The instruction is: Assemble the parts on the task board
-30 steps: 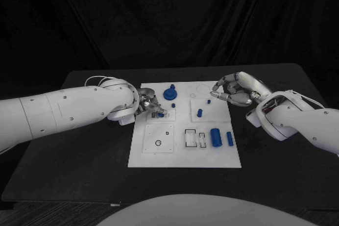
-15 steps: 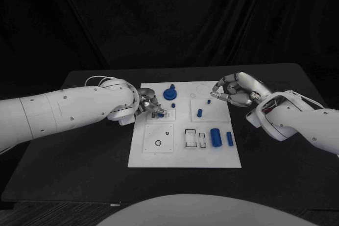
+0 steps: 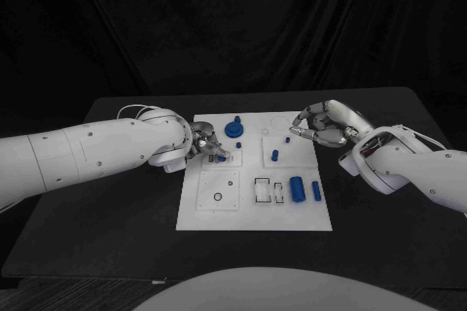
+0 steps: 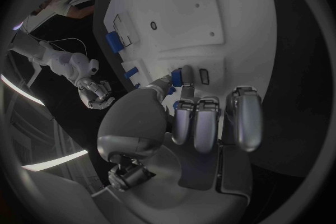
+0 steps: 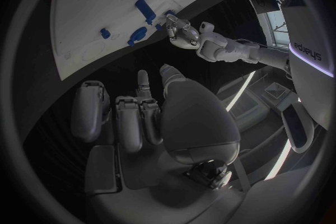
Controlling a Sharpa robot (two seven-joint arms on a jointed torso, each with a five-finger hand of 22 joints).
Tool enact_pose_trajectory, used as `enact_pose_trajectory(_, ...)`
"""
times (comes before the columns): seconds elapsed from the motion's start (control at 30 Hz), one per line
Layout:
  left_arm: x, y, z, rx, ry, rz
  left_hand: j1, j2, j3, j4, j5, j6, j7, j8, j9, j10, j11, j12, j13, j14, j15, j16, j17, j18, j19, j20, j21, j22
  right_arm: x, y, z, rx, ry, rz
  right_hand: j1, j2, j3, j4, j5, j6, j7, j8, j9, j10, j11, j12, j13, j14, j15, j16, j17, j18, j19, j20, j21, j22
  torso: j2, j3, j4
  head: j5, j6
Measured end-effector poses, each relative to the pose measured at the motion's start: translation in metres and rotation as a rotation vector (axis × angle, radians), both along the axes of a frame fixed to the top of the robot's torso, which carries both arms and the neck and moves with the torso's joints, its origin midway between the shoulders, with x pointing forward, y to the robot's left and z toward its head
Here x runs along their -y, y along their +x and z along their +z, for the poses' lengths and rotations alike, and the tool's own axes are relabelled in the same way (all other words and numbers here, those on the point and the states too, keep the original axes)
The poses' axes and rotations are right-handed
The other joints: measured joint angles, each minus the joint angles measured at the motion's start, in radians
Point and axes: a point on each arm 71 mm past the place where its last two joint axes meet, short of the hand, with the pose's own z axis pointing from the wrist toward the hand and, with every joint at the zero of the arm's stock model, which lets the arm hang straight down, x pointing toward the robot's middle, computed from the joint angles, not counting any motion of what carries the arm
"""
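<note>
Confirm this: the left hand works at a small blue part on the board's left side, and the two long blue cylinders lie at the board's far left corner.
One thing is wrong. The left hand is at a small blue part on the task board, but the two long blue cylinders lie near its right edge, toward the near side, as the head view shows.

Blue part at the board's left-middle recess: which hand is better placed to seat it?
Likely the left hand: its fingertips are already at the small blue part on the task board. The right hand hangs at the board's far right corner, fingers curled, apparently holding nothing.
</note>
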Motion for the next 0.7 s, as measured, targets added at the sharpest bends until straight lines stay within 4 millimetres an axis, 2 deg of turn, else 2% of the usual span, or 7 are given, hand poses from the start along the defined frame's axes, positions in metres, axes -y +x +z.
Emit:
enact_pose_trajectory(0.33, -0.0007, -0.0001, -0.0006, -0.006, 0.009, 0.007, 0.0, 0.0, -0.001, 0.001, -0.004, 0.009, -0.009, 0.019, 0.014, 0.0, 0.0, 0.0, 0.0, 0.0, 0.0, 0.0, 0.0, 0.0, 0.0, 0.0, 0.0, 0.0, 0.0004, 0.0, -0.0003, -0.002, -0.001, -0.002, 0.0, 0.0, 0.0, 0.0, 0.015, 0.0, 0.0, 0.0, 0.0, 0.0, 0.0, 0.0, 0.0, 0.0, 0.0, 0.0, 0.0, 0.0, 0.0, 0.0, 0.0, 0.0, 0.0, 0.0, -0.0001, -0.001, 0.0)
enact_pose_trajectory(0.43, -0.0013, 0.0, -0.0009, -0.01, 0.014, 0.009, 0.0, 0.0, -0.016, 0.016, -0.004, 0.009, -0.009, 0.019, 0.014, 0.0, 0.0, 0.0, 0.0, 0.0, 0.0, 0.0, 0.0, 0.0, 0.0, 0.0, 0.0, 0.0, 0.0004, 0.0, -0.0003, -0.003, -0.001, -0.002, 0.0, 0.0, 0.0, 0.0, 0.015, 0.0, 0.0, 0.0, 0.0, 0.0, 0.0, 0.0, 0.0, 0.0, 0.0, 0.0, 0.0, 0.0, -0.005, 0.005, 0.0, 0.0, 0.0, 0.0, -0.0001, -0.001, 0.0)
enact_pose_trajectory(0.5, -0.0013, 0.0, -0.001, -0.012, 0.016, 0.01, 0.0, 0.0, -0.017, 0.016, -0.021, 0.014, -0.014, 0.019, 0.016, 0.0, 0.0, 0.0, 0.0, 0.0, 0.0, 0.0, 0.0, 0.0, 0.0, 0.0, 0.0, 0.0, 0.0004, 0.0, -0.0004, -0.004, -0.001, -0.002, 0.0, 0.0, 0.0, 0.0, 0.015, 0.0, 0.0, 0.0, 0.0, 0.0, 0.0, 0.0, 0.0, 0.0, 0.0, 0.0, 0.0, 0.0, -0.005, 0.005, 0.0, 0.0, 0.0, 0.0001, -0.0001, -0.001, 0.0)
enact_pose_trajectory(0.53, -0.0012, 0.0, -0.001, -0.013, 0.016, 0.01, 0.0, 0.0, -0.017, 0.016, -0.023, 0.014, -0.014, 0.019, 0.021, 0.0, 0.0, 0.0, 0.0, -0.013, -0.012, 0.0, 0.0, 0.0, 0.0, 0.0, 0.0, 0.0, 0.0003, 0.0, -0.0004, -0.004, -0.002, -0.002, 0.0, 0.0, 0.0, 0.0, 0.015, 0.0, 0.0, 0.0, 0.0, 0.0, 0.0, 0.0, 0.0, 0.0, 0.0, 0.0, 0.0, 0.0, -0.005, 0.005, 0.0, 0.0, 0.0, 0.0001, -0.0001, 0.0, 0.0)
enact_pose_trajectory(0.57, -0.0011, 0.0, -0.001, -0.013, 0.017, 0.01, -0.001, 0.001, -0.018, 0.018, -0.029, 0.014, -0.014, 0.019, 0.021, 0.0, 0.0, 0.0, 0.0, -0.012, -0.012, 0.0, 0.0, 0.0, 0.0, 0.0, 0.0, 0.0, 0.0003, 0.0, -0.0004, -0.004, -0.002, -0.002, 0.0, 0.0, 0.0, 0.0, 0.015, 0.0, 0.0, 0.0, 0.0, 0.0, 0.0, 0.0, 0.0, 0.0, 0.0, 0.0, 0.0, 0.0, -0.005, 0.005, -0.011, 0.0, 0.0, 0.0001, -0.0001, 0.0, 0.0)
enact_pose_trajectory(0.6, -0.0011, 0.0, -0.0011, -0.014, 0.018, 0.01, -0.011, 0.011, -0.029, 0.029, -0.038, 0.014, -0.014, 0.02, 0.022, 0.0, 0.0, 0.0, 0.0, -0.012, -0.012, 0.0, 0.0, 0.0, 0.0, 0.0, 0.0, 0.0, 0.0003, 0.0, -0.0005, -0.004, -0.002, -0.002, 0.0, 0.0, 0.0, 0.0, 0.015, 0.0, 0.0, 0.0, 0.0, 0.0, 0.0, 0.0, 0.0, 0.0, 0.0, 0.0, 0.0, 0.0, -0.005, 0.005, -0.012, 0.0, 0.0, 0.0001, -0.0001, 0.0, 0.0)
enact_pose_trajectory(0.7, -0.0015, -0.0001, -0.0015, -0.016, 0.021, 0.012, -0.032, -0.01, -0.046, 0.046, -0.088, 0.009, -0.009, 0.041, 0.043, 0.0, 0.0, 0.0, 0.0, -0.012, -0.012, 0.0, 0.0, 0.0, 0.0, 0.0, 0.0, 0.0, 0.0003, 0.0, -0.0005, -0.005, -0.002, -0.002, 0.0, 0.0, 0.0, 0.0, 0.015, 0.0, 0.0, 0.0, 0.0, 0.0, 0.0, 0.0, 0.0, 0.0, 0.0, 0.0, 0.0, 0.0, -0.006, 0.004, -0.012, 0.0, 0.0, 0.0001, 0.0, 0.0, 0.0)
